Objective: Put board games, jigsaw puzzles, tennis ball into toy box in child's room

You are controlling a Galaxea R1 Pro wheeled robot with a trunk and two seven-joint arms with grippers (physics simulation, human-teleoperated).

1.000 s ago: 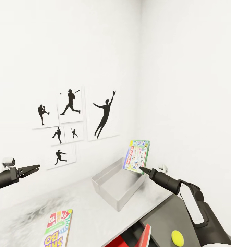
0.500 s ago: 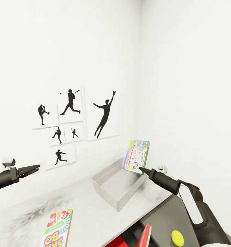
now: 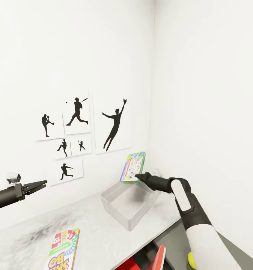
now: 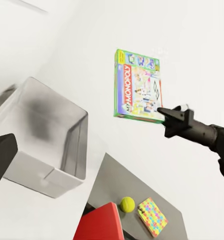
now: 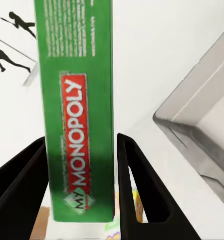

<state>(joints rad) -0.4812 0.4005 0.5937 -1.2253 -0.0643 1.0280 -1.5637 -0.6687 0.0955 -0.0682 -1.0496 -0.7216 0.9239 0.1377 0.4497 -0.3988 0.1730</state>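
Note:
My right gripper [image 3: 137, 176] is shut on the green-bordered Monopoly board game [image 3: 133, 167], holding it on edge in the air above the far side of the toy box [image 3: 115, 210]. The right wrist view has its fingers [image 5: 141, 190] on either side of the box's spine [image 5: 82, 110]. The SKIP BO board game [image 3: 64, 249] lies flat near the table's front. The tennis ball [image 4: 126, 204] and a jigsaw puzzle [image 4: 152, 216] lie on the dark lower side unit. My left gripper [image 3: 43, 183] hangs open above the table's left part.
The pale table [image 3: 100, 228] runs into the room's corner, with white walls close behind and to the right. Baseball silhouette pictures [image 3: 77, 127] hang on the wall. A red chair [image 3: 159, 258] stands under the table edge beside the dark unit [image 3: 171, 240].
My right arm has swung left and towards the wall with the board game, from the toy box's right corner to above its far side. The left gripper has barely shifted.

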